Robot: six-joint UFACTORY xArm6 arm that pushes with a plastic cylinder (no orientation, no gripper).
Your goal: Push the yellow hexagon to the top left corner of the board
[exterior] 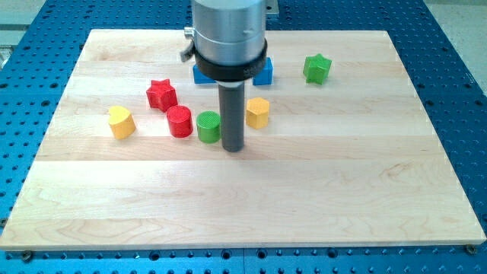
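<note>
The yellow hexagon (258,112) sits near the board's middle, slightly toward the view's top. My tip (233,148) rests on the board just below and to the left of it, between it and the green cylinder (208,126), close to both. The rod stands just left of the hexagon. The board's top left corner (95,34) is far off to the upper left.
A red cylinder (179,121) stands left of the green cylinder. A red star (161,94) lies above it. A yellow heart-like block (121,122) is further left. A blue block (262,72) is partly hidden behind the arm. A green star (317,68) lies at upper right.
</note>
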